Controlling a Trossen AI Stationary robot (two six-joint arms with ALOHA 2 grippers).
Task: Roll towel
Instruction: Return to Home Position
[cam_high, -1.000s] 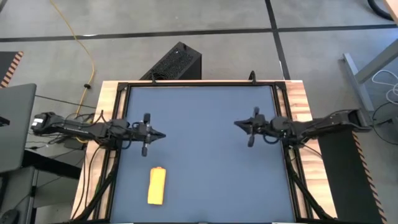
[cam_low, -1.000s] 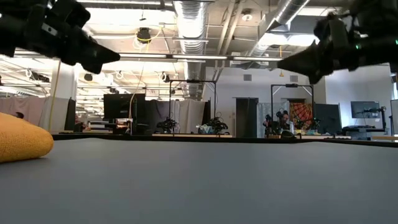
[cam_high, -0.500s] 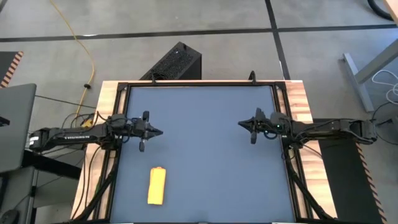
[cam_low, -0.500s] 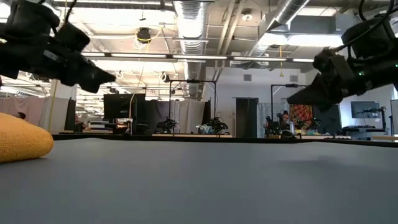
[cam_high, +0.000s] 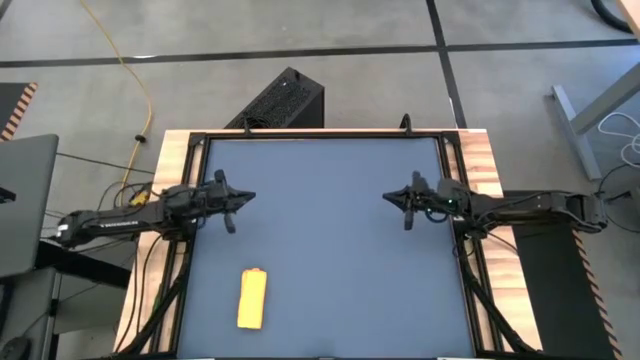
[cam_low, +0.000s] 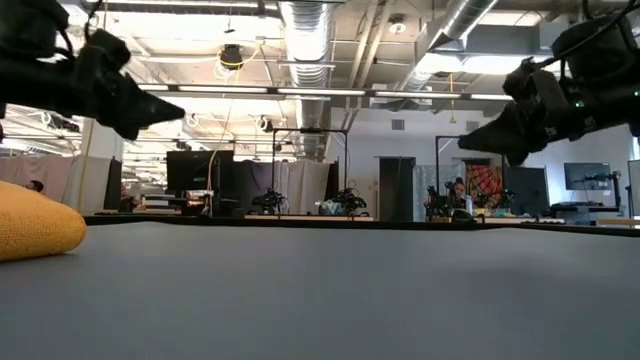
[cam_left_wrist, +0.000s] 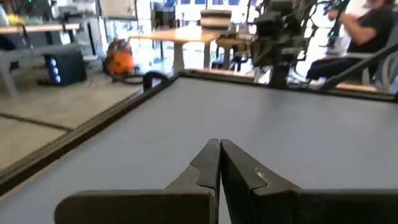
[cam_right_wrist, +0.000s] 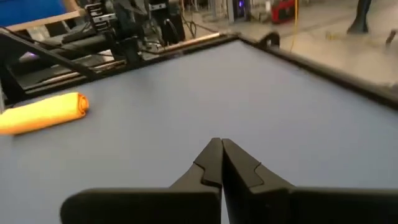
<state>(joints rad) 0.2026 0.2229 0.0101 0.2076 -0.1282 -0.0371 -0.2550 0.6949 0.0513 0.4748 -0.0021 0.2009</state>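
The yellow-orange towel (cam_high: 252, 298) lies rolled up on the blue-grey tabletop (cam_high: 330, 250) near the front left; it also shows in the low view (cam_low: 35, 225) and the right wrist view (cam_right_wrist: 43, 113). My left gripper (cam_high: 249, 197) hovers shut and empty over the table's left side, behind the towel; its fingertips meet in the left wrist view (cam_left_wrist: 219, 144). My right gripper (cam_high: 388, 196) hovers shut and empty over the right side; its fingertips meet in the right wrist view (cam_right_wrist: 219, 144).
A black frame (cam_high: 320, 135) rims the tabletop. Beyond the far edge a black box (cam_high: 280, 100) and a yellow cable (cam_high: 125, 60) lie on the floor. A person (cam_left_wrist: 367, 25) sits in the room beyond the table's right side.
My left gripper has drawn back toward the table's left edge and a little toward the far edge. My right gripper has drawn back slightly toward the right edge and dipped. The rolled towel has stayed where it was.
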